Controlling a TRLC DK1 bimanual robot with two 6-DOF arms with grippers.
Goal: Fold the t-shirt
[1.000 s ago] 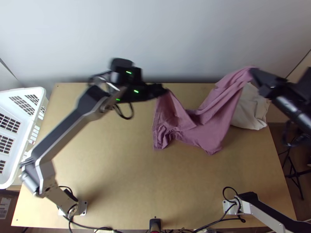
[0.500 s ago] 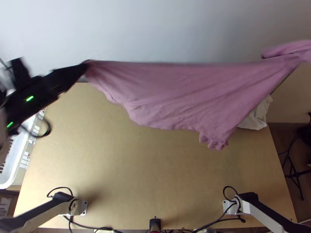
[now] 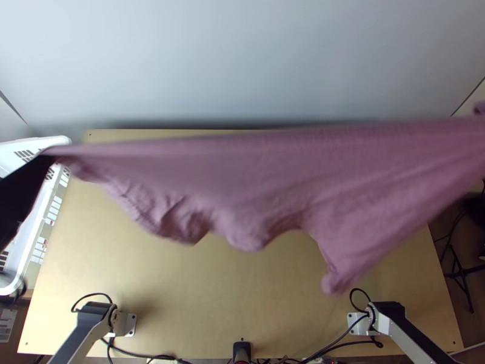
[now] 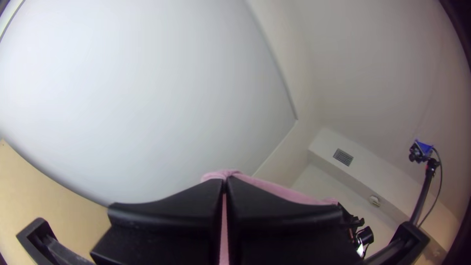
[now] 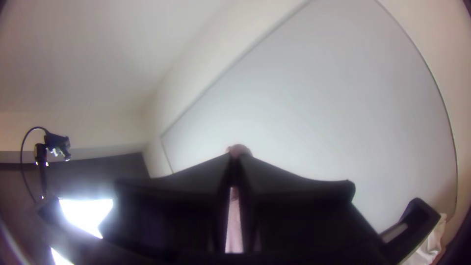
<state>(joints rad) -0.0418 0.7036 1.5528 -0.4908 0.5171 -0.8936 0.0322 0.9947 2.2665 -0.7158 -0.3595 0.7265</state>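
Note:
At the top view's left edge, my left gripper (image 3: 47, 159) is shut on one corner of the pink t-shirt (image 3: 273, 182). The shirt hangs in the air across the table, stretched along its upper edge, with loose wavy folds below and a low point at the right. Its other end runs out past the right edge of the top view. In the left wrist view my left gripper (image 4: 224, 180) pinches pink cloth (image 4: 223, 174). My right gripper (image 5: 235, 158) is likewise closed on a bit of the shirt (image 5: 239, 149) in the right wrist view.
A white basket (image 3: 36, 242) stands at the table's left side. Both arm bases sit at the near edge of the wooden table (image 3: 212, 303), with cables beside them. A whitish cloth (image 5: 434, 245) shows at a corner of the right wrist view.
Both arms have moved apart, the left one out to the left and then nearer. The shirt, bunched earlier with its lower part on the table, is now raised, spread wide and closer to the near edge.

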